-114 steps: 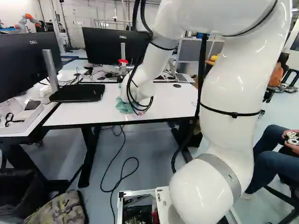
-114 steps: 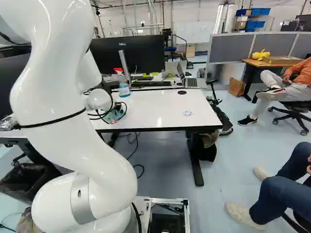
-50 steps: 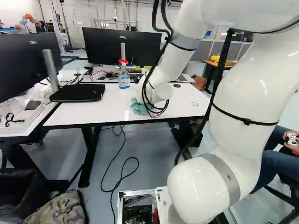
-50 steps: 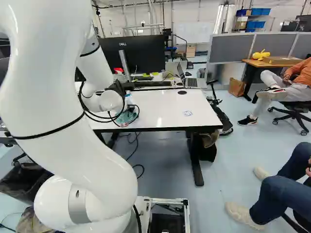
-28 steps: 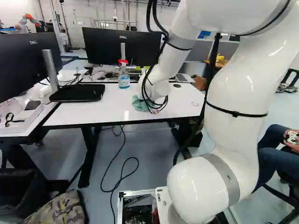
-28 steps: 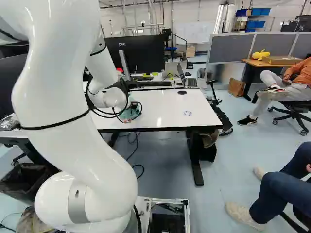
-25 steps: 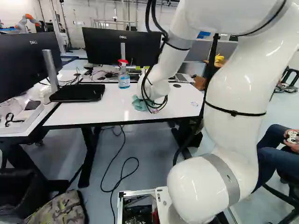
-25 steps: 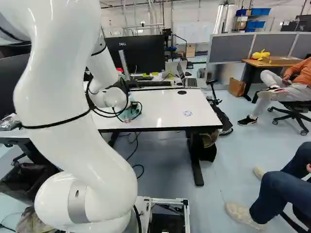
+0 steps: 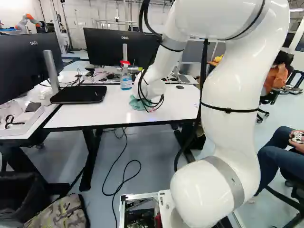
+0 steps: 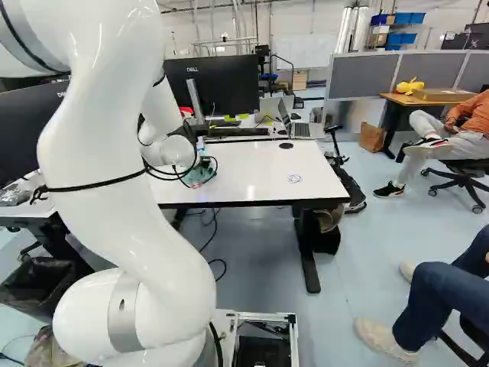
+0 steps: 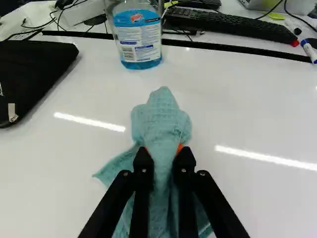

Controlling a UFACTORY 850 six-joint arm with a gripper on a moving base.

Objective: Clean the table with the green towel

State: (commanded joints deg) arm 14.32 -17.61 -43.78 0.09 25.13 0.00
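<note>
Shifted leftward in the left base view since the earlier frame, the soft, aqua-green towel [image 11: 161, 116] has slid over the table [image 9: 109, 114] a little nearer the spray bottle [image 9: 126, 80], the white arm [image 9: 232, 90] swinging with it while the base and bottle have kept their places. Pinched between the orange pads of the gripper [image 10: 205, 162], the finely ribbed cloth bulges ahead in a rounded hump and fans out beside the fingers in a pointed corner. Around it spreads glossy white tabletop streaked with reflected light, with the clear, blue-filled, red-headed bottle upright ahead and a flat black slab [image 9: 78, 94] with rounded corners off to one side.
</note>
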